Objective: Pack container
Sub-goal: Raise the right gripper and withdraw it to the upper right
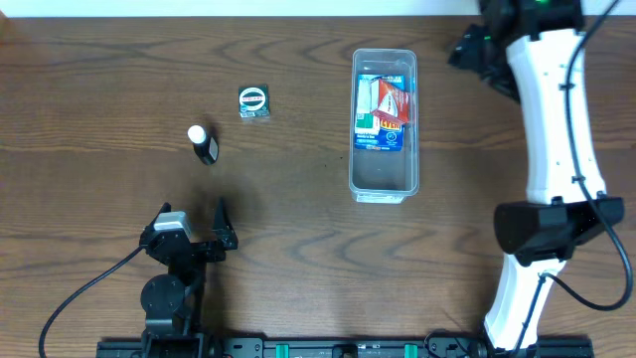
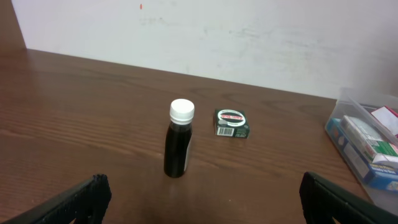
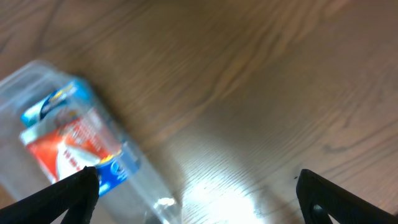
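The container is a long clear tub standing right of centre, with red, white and blue packets lying in its far half. In the right wrist view the container lies at the left, blurred. My right gripper is open over bare wood beside it, and in the overhead view it hangs just right of the tub's far end. My left gripper is open near the front left with nothing between its fingers. A dark bottle with a white cap stands upright ahead of it.
A small green and black box lies beyond the bottle, left of the container; the left wrist view shows this box and the tub's edge at the right. The white right arm runs along the right side.
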### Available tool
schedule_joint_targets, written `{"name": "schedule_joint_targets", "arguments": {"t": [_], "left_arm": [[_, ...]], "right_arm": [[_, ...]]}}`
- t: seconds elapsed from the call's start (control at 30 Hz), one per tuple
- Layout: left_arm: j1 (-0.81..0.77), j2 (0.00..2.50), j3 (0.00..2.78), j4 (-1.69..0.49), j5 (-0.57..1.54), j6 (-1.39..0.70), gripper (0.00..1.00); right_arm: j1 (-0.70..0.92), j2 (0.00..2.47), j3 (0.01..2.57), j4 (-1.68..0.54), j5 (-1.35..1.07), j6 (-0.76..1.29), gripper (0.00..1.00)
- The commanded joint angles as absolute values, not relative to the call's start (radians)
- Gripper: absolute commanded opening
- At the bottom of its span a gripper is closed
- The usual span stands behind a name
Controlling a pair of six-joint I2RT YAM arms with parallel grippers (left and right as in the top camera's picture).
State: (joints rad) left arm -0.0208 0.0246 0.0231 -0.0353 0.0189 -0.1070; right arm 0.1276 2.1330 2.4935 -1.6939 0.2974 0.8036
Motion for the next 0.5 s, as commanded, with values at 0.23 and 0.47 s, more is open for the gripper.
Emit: {"name": "schedule_joint_targets", "arguments": {"t": [0.23, 0.47], "left_arm": [[-0.024, 0.024, 0.004, -0.074, -0.007, -0.101, 0.98], [-0.024, 0.024, 0.004, -0.074, -0.007, -0.101, 0.98]], "right_arm": [[-0.091, 2.099, 2.398, -1.698, 0.28, 0.834, 0.99], [-0.121, 2.099, 2.278, -1.637, 0.284, 0.834, 0.99]]}}
